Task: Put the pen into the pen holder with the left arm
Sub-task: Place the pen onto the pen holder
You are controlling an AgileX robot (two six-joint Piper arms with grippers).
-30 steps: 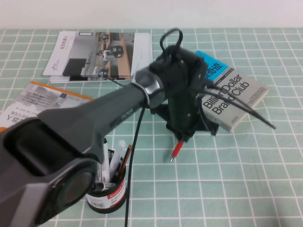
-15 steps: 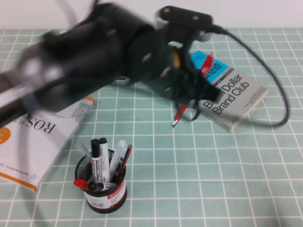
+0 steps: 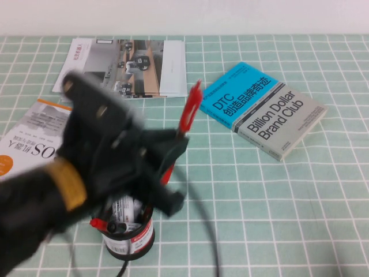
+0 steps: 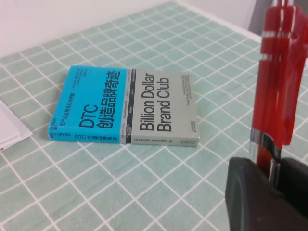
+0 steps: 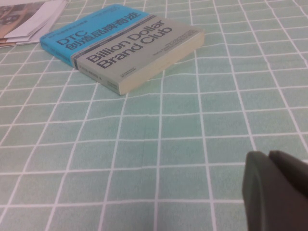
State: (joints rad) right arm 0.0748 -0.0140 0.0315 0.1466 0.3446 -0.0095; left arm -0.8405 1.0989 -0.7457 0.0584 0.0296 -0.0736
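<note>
Holding the pen (image 3: 185,118) nearly upright, the left gripper (image 3: 168,158) hangs just above the pen holder (image 3: 130,239) at the near left of the table (image 3: 288,219). Its jaws are closed narrowly on the pen's middle; the clip end points up and leans slightly away from the robot, while the tip end sticks out below the jaws. From the left wrist camera, the pen (image 4: 279,91) rises out of the dark fingers (image 4: 257,197) as a glossy red shaft with a silver ring.

The pen holder is a black mesh cup with a red-and-white band near its base, and it is already crowded with markers (image 3: 124,208). The left arm (image 3: 52,202) covers most of its mouth, so the free space inside cannot be judged.

The right gripper (image 5: 276,185) sits low over bare green grid cloth, well apart from the cup, its fingers pressed together on nothing.

A blue and grey book (image 3: 262,108) lies flat towards the far right, with a brochure (image 3: 124,66) and a white book (image 3: 34,141) to the left.

To finish well, the arm likely needs to centre the tip over a gap between the markers, lower it inside the rim, then release. Letting go early risks the pen catching the rim or tipping out.
</note>
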